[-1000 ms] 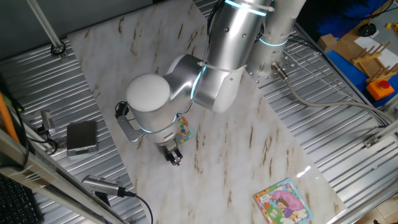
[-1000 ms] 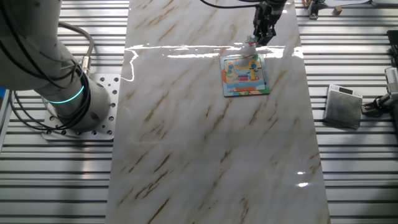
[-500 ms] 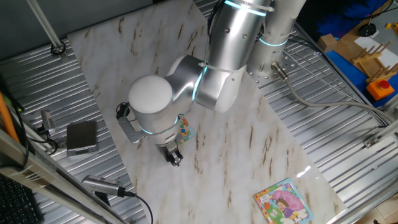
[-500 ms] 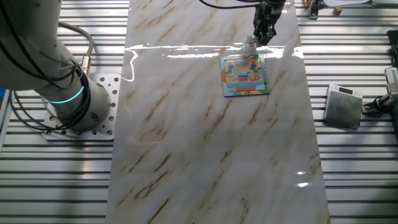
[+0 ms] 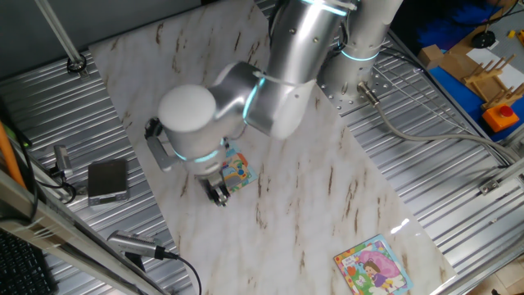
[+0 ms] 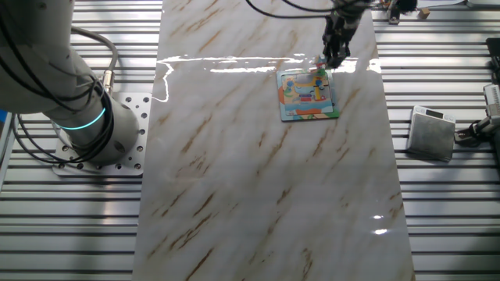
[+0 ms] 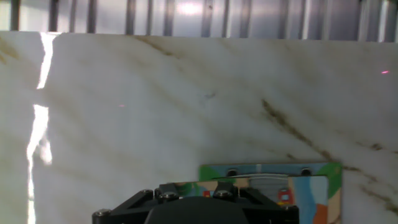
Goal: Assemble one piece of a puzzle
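Teal-bordered puzzle [image 6: 308, 94] just beneath the hand [image 6: 336, 56]

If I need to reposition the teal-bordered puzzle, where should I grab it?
Probably the green edge opposite the gripper. The puzzle lies flat on the table, too thin to clamp from above; come in low from that open side and pinch the rim.

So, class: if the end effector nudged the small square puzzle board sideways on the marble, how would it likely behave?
The puzzle lies flat and looks thin, so it would probably slide, not tip or roll. The marble tabletop shows glare, suggesting a smooth, slippery surface. The board likely feels light and fairly stiff, though a push might loosen its pieces.
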Motion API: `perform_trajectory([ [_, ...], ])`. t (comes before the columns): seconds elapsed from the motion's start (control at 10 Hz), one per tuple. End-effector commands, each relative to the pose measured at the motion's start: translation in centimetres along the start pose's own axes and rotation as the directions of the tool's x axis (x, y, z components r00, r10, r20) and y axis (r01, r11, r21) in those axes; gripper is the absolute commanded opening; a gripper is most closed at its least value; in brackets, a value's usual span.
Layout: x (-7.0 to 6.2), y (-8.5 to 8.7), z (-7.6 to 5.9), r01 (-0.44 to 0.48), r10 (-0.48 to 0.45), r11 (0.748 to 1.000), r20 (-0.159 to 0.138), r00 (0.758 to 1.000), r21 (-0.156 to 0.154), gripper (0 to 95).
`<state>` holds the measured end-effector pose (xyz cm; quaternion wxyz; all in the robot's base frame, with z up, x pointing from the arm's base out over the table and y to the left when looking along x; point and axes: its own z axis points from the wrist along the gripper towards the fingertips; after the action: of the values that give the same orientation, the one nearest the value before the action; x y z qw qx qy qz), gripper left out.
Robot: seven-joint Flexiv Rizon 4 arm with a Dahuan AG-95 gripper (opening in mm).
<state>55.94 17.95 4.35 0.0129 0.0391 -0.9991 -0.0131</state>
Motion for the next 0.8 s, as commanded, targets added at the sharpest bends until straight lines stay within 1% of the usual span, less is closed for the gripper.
perform_trajectory([
  [0.1,0.0,-2.1,0.6,0.031,-0.031,1.000,0.001,1.000,-0.001,0.0],
  [0.2,0.0,-2.6,0.8,0.037,-0.037,0.999,0.001,0.999,0.001,0.0],
  [0.3,0.1,-3.7,1.1,0.049,-0.049,0.999,0.001,0.999,0.001,0.0],
  [0.4,0.1,-4.5,1.3,0.057,-0.057,0.998,0.000,0.998,0.001,0.0],
  [0.6,0.2,-5.0,1.6,0.058,-0.058,0.998,0.000,0.998,0.000,0.0],
  [0.8,0.3,-5.0,1.5,0.054,-0.054,0.999,0.002,0.999,0.002,0.0],
])
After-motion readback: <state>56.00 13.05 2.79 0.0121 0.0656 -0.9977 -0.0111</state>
